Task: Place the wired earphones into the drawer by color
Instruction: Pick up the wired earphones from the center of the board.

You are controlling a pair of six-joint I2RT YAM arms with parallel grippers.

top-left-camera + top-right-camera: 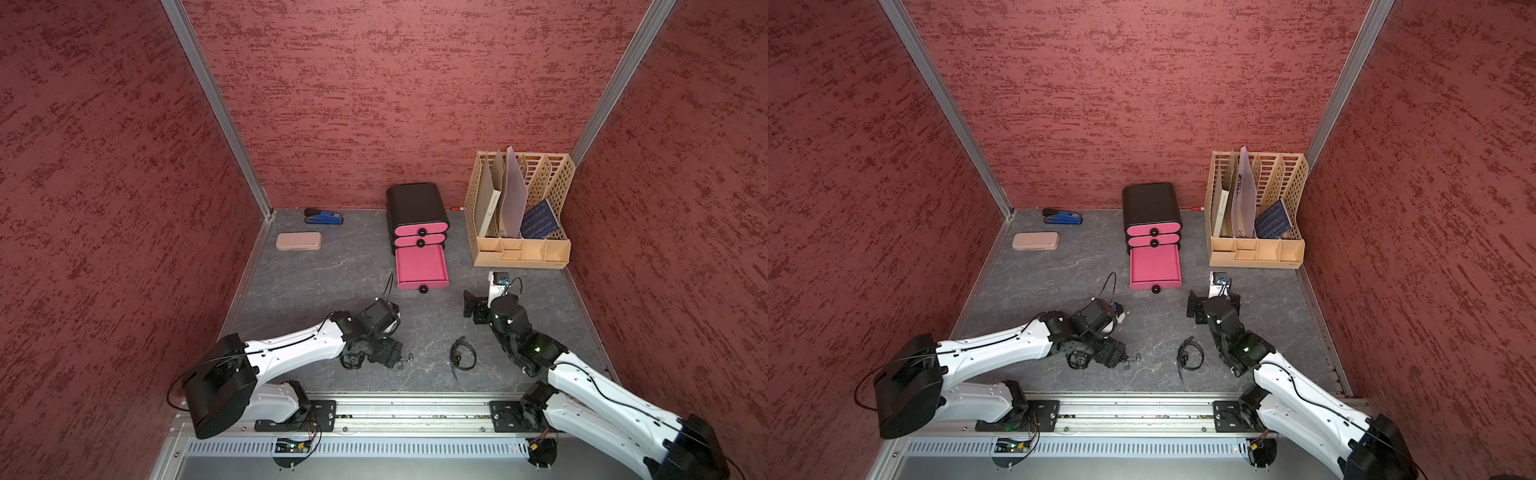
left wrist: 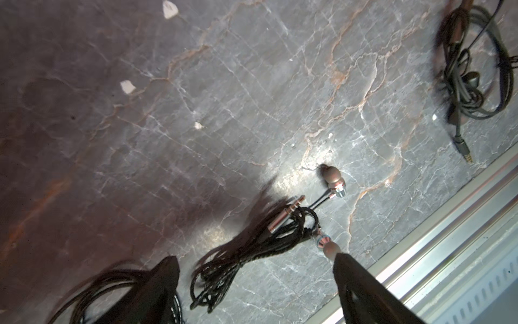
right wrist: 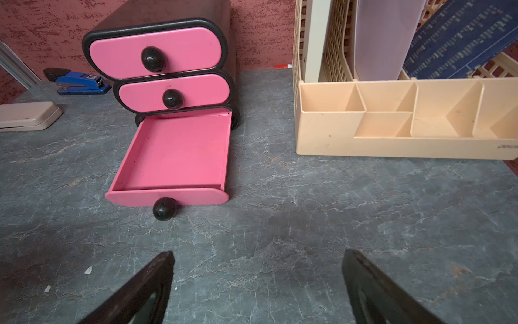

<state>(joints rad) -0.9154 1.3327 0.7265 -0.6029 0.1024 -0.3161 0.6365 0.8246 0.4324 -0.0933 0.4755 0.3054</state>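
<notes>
In both top views the cabinet (image 1: 417,205) (image 1: 1151,205) stands at the worktop's (image 1: 316,282) back edge. Its bottom drawer (image 1: 420,266) (image 1: 1154,266) is pulled out and empty. The left gripper (image 1: 398,360) (image 1: 1122,359) is low near the front edge, with a black coil (image 1: 352,360) beside its wrist. More black earphones (image 1: 462,357) (image 1: 1190,355) lie between the arms. The right gripper (image 1: 468,306) (image 1: 1192,307) hovers mid-worktop, facing the drawer.

In the left wrist view, the left gripper (image 2: 255,256) has its jaws spread wide astride braided earphones (image 2: 218,269) lying on the worktop. One fingertip (image 2: 340,259) partly hides an earbud (image 2: 330,249). The coil (image 2: 98,291) lies just outside the other finger.

In the right wrist view, the right gripper (image 3: 258,252) is open and holds nothing. The drawer (image 3: 173,151) is well ahead of it.
</notes>
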